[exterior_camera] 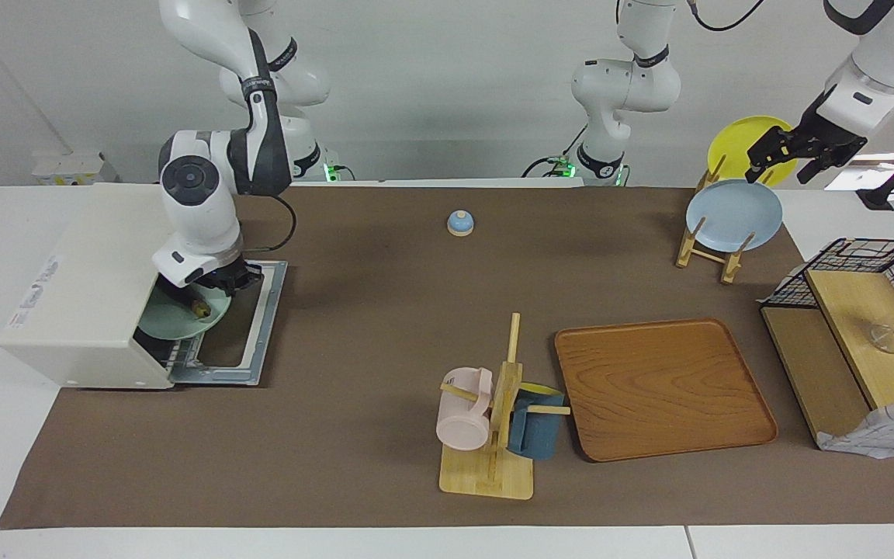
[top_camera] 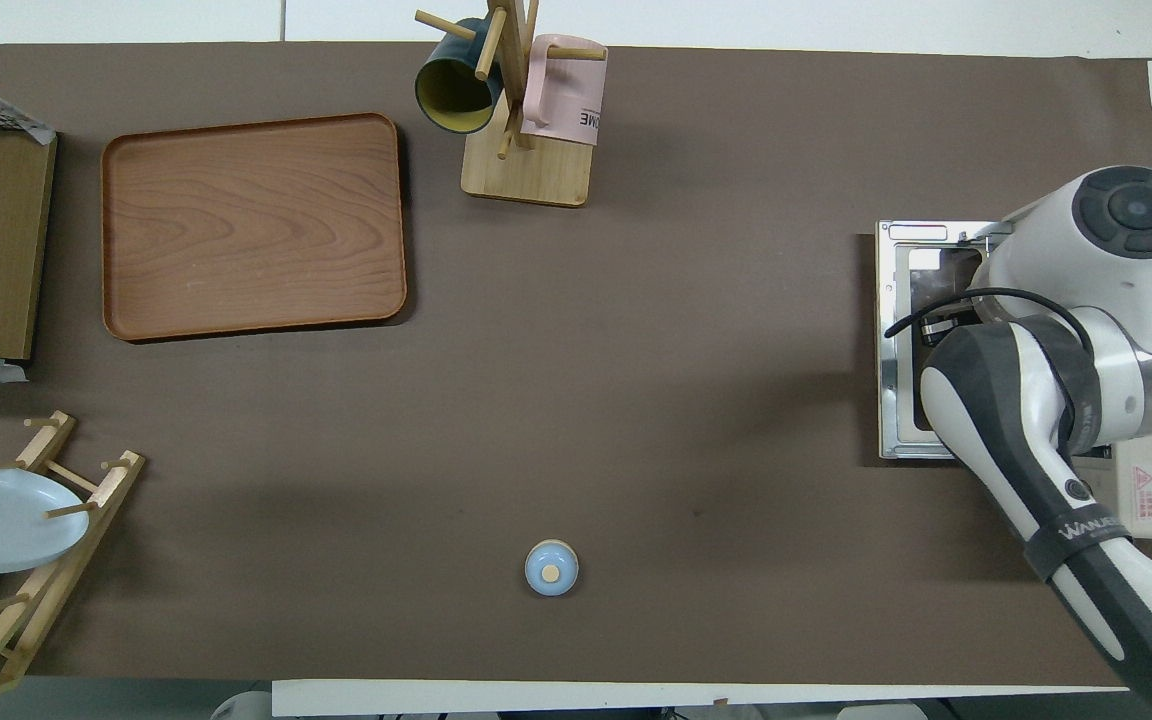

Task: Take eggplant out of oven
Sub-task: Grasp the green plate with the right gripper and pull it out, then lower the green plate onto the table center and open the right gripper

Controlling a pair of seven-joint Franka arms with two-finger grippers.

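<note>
The cream-white oven (exterior_camera: 82,310) stands at the right arm's end of the table, its glass door (exterior_camera: 249,341) folded down flat; the door also shows in the overhead view (top_camera: 894,340). A pale green plate (exterior_camera: 175,322) sticks out of the oven's mouth. On the plate only a small greenish-brown tip (exterior_camera: 202,310) and a dark sliver of the eggplant show; the rest is hidden under my right gripper (exterior_camera: 210,289), which is low at the oven's mouth, right over the plate. My left gripper (exterior_camera: 787,155) waits in the air by the plate rack.
A wooden rack holds a yellow plate (exterior_camera: 746,144) and a blue plate (exterior_camera: 732,215). A wooden tray (exterior_camera: 664,388), a mug tree with pink and blue mugs (exterior_camera: 493,411), a small blue bell (exterior_camera: 459,223) and a wire-and-wood shelf (exterior_camera: 858,341) are on the brown mat.
</note>
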